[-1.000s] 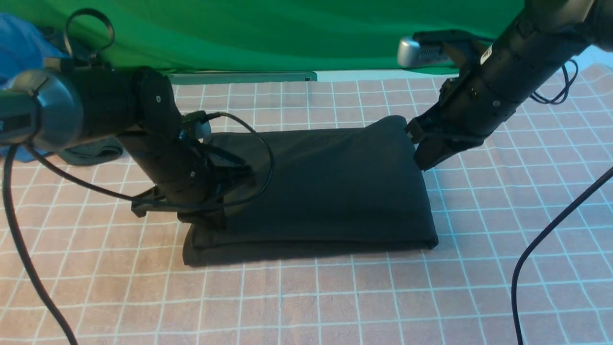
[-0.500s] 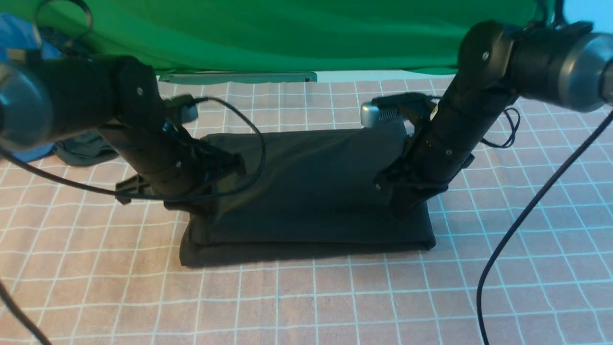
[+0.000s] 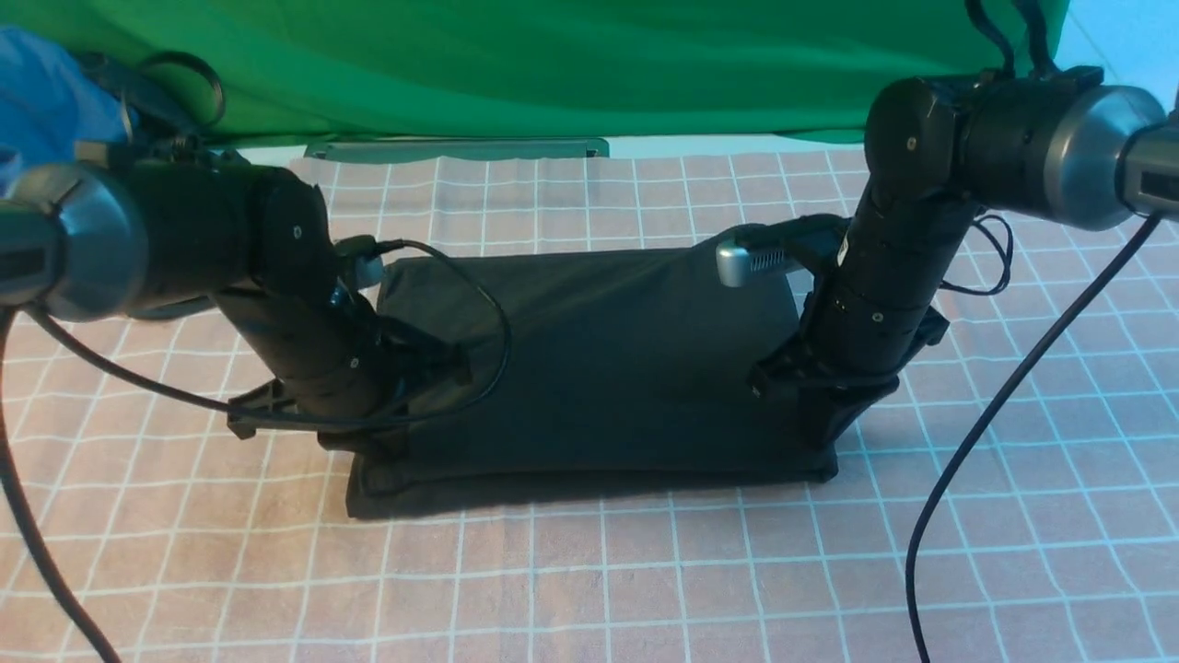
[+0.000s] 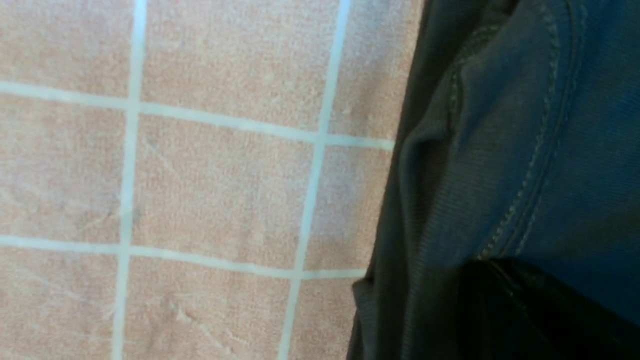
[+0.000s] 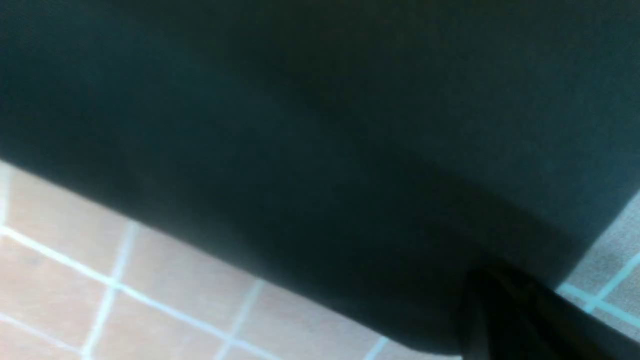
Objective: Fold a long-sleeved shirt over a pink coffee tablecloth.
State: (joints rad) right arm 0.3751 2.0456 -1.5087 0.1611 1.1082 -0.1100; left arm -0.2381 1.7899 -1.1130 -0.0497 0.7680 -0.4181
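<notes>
The long-sleeved shirt (image 3: 599,368) is a black, folded rectangle in the middle of the pink coffee tablecloth (image 3: 645,571). My left gripper (image 3: 382,447) is down at its near left corner, shut on the stitched hem. My right gripper (image 3: 834,433) is low at the near right corner, shut and pressing on the fabric there. In the left wrist view the shirt (image 4: 525,150) runs into the dark left gripper (image 4: 500,310) beside the tablecloth (image 4: 200,175). Smooth black shirt (image 5: 300,125) fills the right wrist view down to the right gripper (image 5: 500,320), with tablecloth (image 5: 100,250) alongside.
A bright green cloth (image 3: 507,64) hangs along the back. A blue garment (image 3: 37,83) lies at the far left behind my left arm. A black cable (image 3: 967,460) trails over the tablecloth on the right.
My right arm has swung down from the shirt's far right corner to its near right corner, leaving that fabric where it was. My left gripper stayed low at the near left corner.
</notes>
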